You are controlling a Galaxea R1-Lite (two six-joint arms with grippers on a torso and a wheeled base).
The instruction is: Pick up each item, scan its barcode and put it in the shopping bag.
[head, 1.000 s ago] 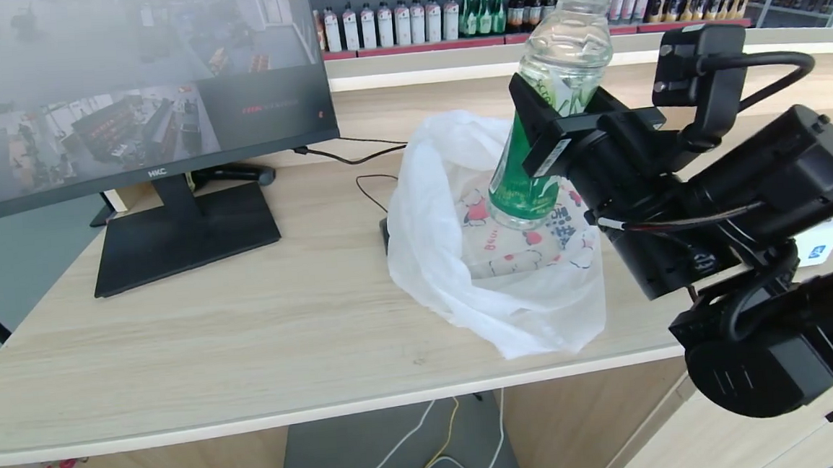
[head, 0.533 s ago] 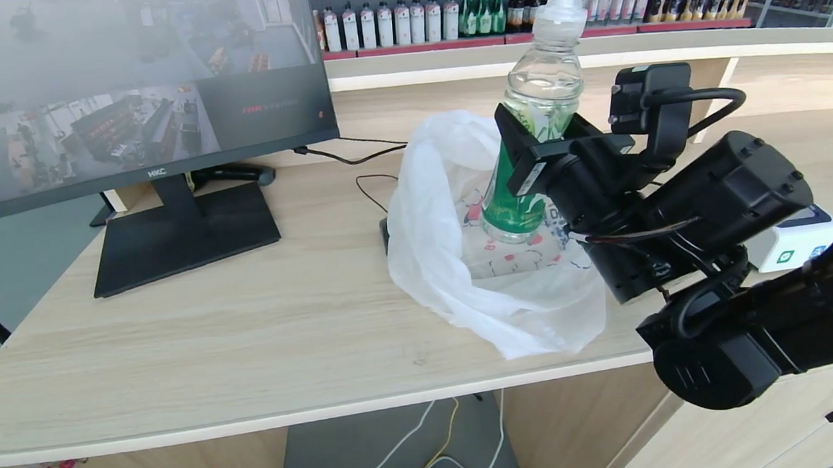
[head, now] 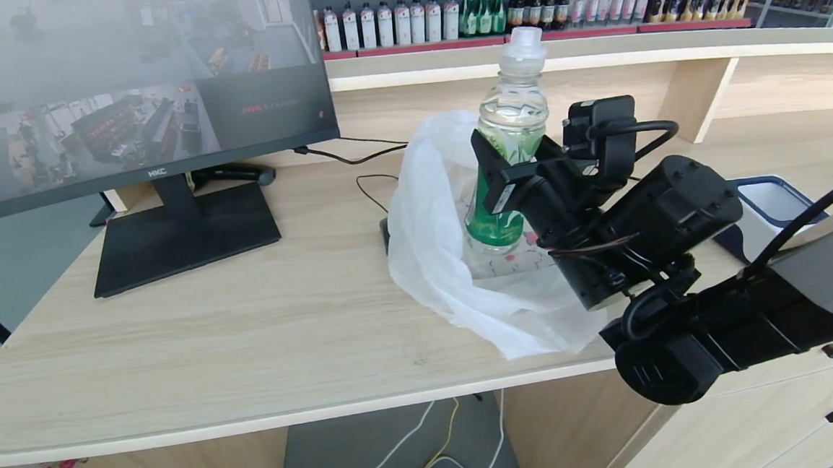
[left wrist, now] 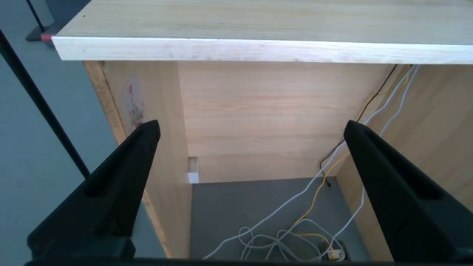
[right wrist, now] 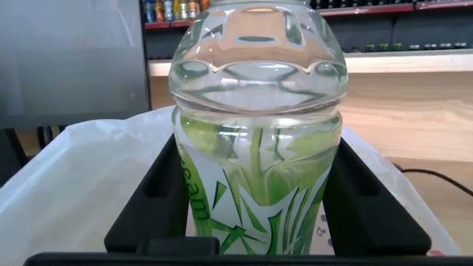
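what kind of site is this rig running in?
Most likely a shop checkout counter. Drinks line the shelves behind, the monitor shows camera feeds of store aisles, and the right hand holds a bottle at an open white shopping bag on the wooden counter.

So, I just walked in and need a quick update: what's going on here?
The right claw grips a water bottle upright, its base at the open mouth of the white shopping bag on the counter. The left claw hangs open and empty below the counter edge.
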